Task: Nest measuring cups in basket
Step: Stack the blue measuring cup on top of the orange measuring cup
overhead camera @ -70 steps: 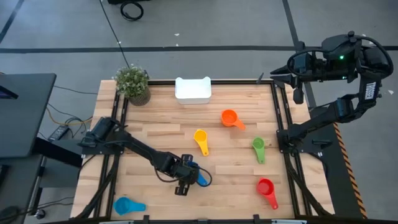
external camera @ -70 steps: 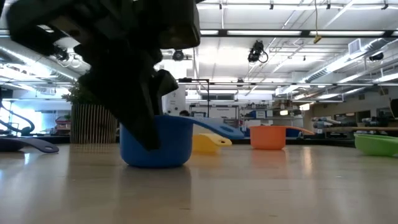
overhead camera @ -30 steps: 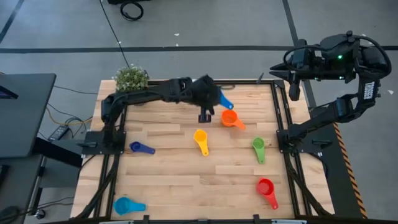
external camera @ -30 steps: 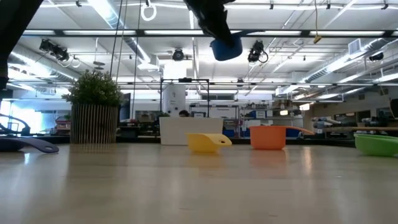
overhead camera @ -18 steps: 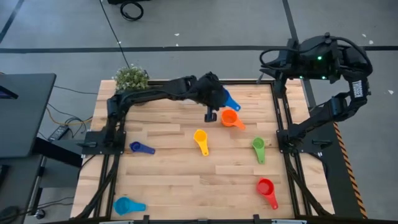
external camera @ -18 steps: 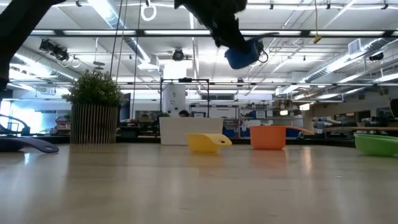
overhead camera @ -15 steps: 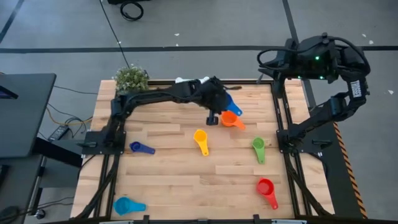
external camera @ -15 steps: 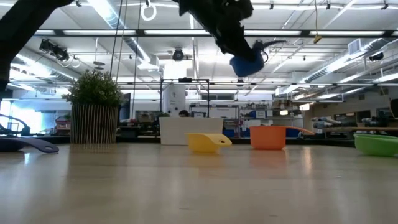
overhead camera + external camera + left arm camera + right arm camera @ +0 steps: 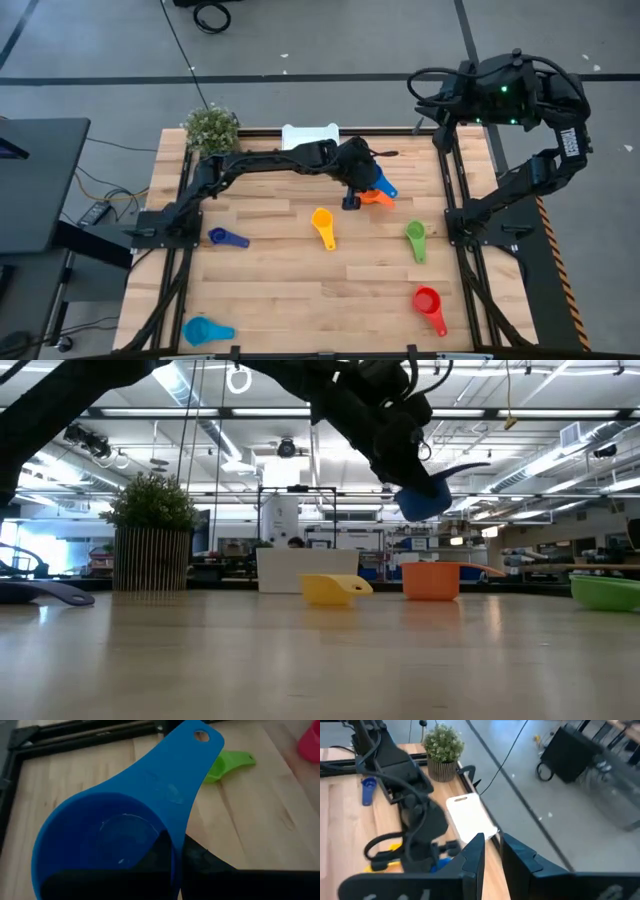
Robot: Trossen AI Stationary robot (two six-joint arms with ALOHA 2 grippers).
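Overhead, the left arm reaches across the table (image 9: 280,290) toward its far centre, and the left gripper (image 9: 362,186) is clamped on the rim of a medium-blue measuring cup (image 9: 381,184); the left wrist view shows that cup's bowl (image 9: 105,845) filling the frame, its holed handle pointing away from the fingers. From table level the blue cup (image 9: 424,498) hangs in the air, above and a little to one side of the orange cup (image 9: 432,580), not touching it. Seen from above, the orange cup (image 9: 375,197) lies partly hidden under the gripper. The white basket (image 9: 310,135) sits at the table's 12 o'clock edge, holding no cup that I can see, with the potted plant (image 9: 212,130) beside it at about 10 o'clock. The yellow cup (image 9: 323,226) lies near the centre, the green cup (image 9: 416,240) at 3 o'clock, the red cup (image 9: 429,305) at 5 o'clock, a dark blue cup (image 9: 226,237) at 9 o'clock, a light blue cup (image 9: 203,330) at 7 o'clock. The right arm waits raised beyond the table's far right corner; the right gripper (image 9: 491,852) shows its fingers slightly apart with nothing between them, looking down on the basket and the left arm.
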